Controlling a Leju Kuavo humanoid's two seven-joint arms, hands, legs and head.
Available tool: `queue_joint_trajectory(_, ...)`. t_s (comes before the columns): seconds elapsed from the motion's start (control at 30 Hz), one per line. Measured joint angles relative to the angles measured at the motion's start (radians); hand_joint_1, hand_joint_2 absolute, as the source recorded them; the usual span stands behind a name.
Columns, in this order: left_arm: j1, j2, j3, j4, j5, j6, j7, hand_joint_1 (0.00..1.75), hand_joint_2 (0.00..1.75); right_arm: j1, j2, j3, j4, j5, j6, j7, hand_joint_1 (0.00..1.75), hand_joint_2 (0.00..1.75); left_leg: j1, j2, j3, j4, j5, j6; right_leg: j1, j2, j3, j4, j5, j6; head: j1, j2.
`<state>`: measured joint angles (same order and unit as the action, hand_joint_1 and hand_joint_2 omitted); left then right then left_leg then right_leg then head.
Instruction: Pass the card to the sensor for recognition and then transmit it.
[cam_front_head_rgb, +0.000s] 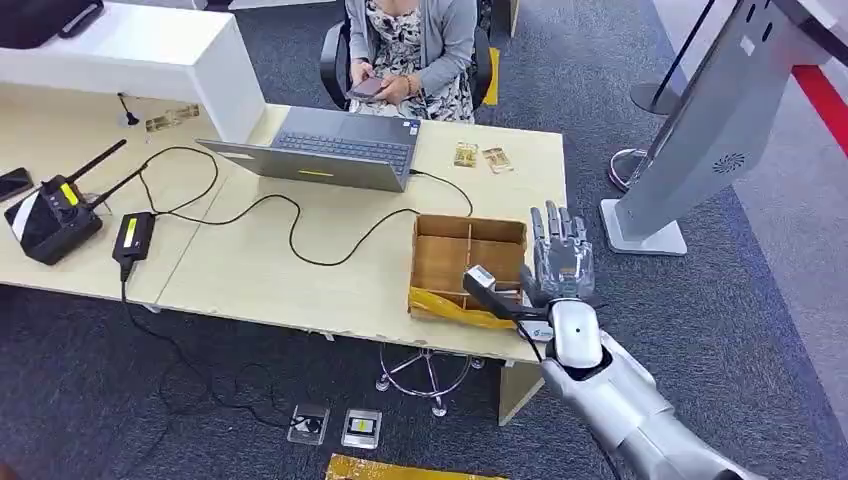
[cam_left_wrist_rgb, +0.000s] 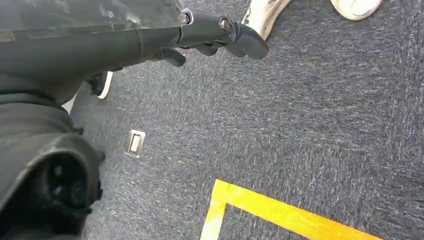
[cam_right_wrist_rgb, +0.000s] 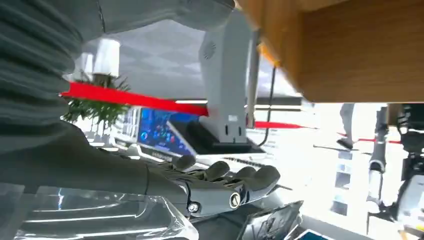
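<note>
**Right hand raised beside the card box, nothing gripped yet**

At lower right of the head view, the right hand (cam_front_head_rgb: 562, 262) is held up with its fingers straight and spread, and nothing is held in it. It stands just beside the right wall of the wooden box (cam_front_head_rgb: 468, 262) at the desk (cam_front_head_rgb: 250, 260) edge. No card can be made out inside the box compartments; two small cards (cam_front_head_rgb: 481, 157) are seen lying on the desk near the laptop (cam_front_head_rgb: 330, 150), centre top of the frame. The grey sensor stand (cam_front_head_rgb: 700, 130) is placed well apart, at upper right. The left hand (cam_left_wrist_rgb: 210, 37) hangs over the carpet with fingers nearly straight and nothing held.

The step in hand is judged to be moving the open, empty right hand away from the box. To take a card, the fingers should be lowered clear of the box wall and dividers, and the card pinched by one edge so its face is left free for the sensor.
</note>
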<state>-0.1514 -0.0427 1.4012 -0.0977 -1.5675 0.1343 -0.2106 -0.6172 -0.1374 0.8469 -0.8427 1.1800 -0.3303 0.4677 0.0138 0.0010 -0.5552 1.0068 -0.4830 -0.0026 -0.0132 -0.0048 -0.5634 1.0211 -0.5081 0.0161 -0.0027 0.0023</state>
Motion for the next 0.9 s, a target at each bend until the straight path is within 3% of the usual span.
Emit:
queue_joint_trajectory(0.17,-0.001,0.005,0.0,0.0,0.0,-0.002,-0.002,0.0,0.0,-0.03,-0.069,-0.018,-0.085,0.03,0.073,0.014,0.0,1.75,0.0,0.0,0.0,0.0,0.0,0.0,0.0,0.0,-0.001,0.0,0.0,0.0,0.0,0.0)
queue_joint_trajectory(0.4,-0.001,0.007,0.0,0.0,0.004,0.001,-0.003,0.0,0.0,-0.083,-0.141,-0.031,-0.18,0.05,0.112,0.007,0.0,1.75,0.0,0.0,-0.001,0.0,0.0,0.0,0.001,0.0,-0.001,0.0,0.0,0.0,0.0,0.0)
queue_joint_trajectory(0.67,0.0,0.007,0.0,0.0,0.022,0.006,-0.003,0.0,0.0,-0.099,-0.156,-0.03,-0.245,-0.015,0.086,-0.041,0.0,1.75,0.0,0.0,-0.001,0.0,0.0,0.0,0.001,0.0,-0.001,0.0,0.0,0.0,0.0,0.0)
queue_joint_trajectory(0.9,0.0,0.007,0.002,0.0,0.034,0.007,-0.003,0.0,0.0,-0.042,-0.157,-0.012,-0.367,-0.112,0.117,-0.053,0.0,1.75,0.001,0.0,-0.001,0.0,0.0,0.0,0.001,0.0,-0.001,0.0,-0.001,0.0,0.0,0.0)
